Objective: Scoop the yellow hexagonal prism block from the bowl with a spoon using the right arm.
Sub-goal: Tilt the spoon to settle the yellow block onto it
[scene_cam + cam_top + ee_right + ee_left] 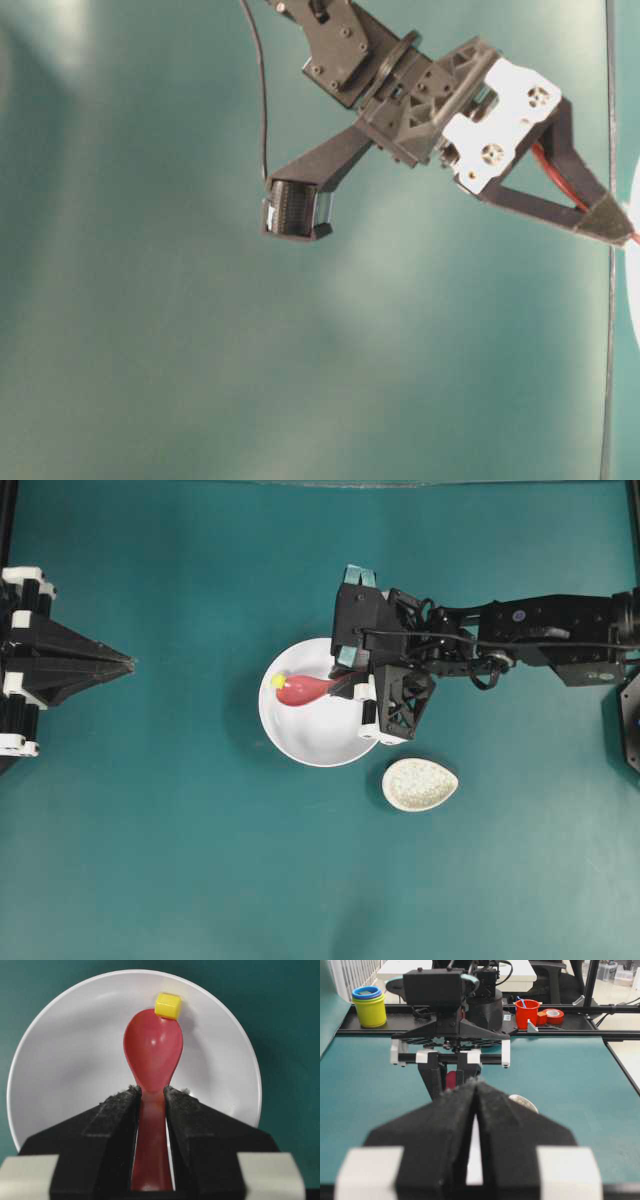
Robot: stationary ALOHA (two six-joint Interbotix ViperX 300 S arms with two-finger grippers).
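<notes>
Holding the spoon (152,1060) by its short handle, my right gripper (151,1097) had both fingers pressed tight against the red stem, with no slack showing on either side. The scoop lay inside the white bowl (65,1060), pointing away from me, and the little yellow block (167,1006) sat right at the tip of the scoop, touching its far edge or just overlapping it — I could not tell whether it was resting on the lip or merely beside it. From overhead the block (278,681) showed at the spoon's (303,690) far end, near the bowl's (310,742) wall on the side away from my arm.

The step in hand, as I judged it, was getting the lip under the block. Doing that well meant keeping the scoop low against the bowl's floor and pushing forward gently, so the curved wall behind would stop the block and let it ride up into the hollow. A fast shove risked flicking so small a piece aside, slightly off-centre as it was. Once it was seated, I would need to tip the scoop level before lifting.

My left gripper (125,663) waited well apart at the table's edge, fingers (510,1130) closed together on nothing — no part in this.
</notes>
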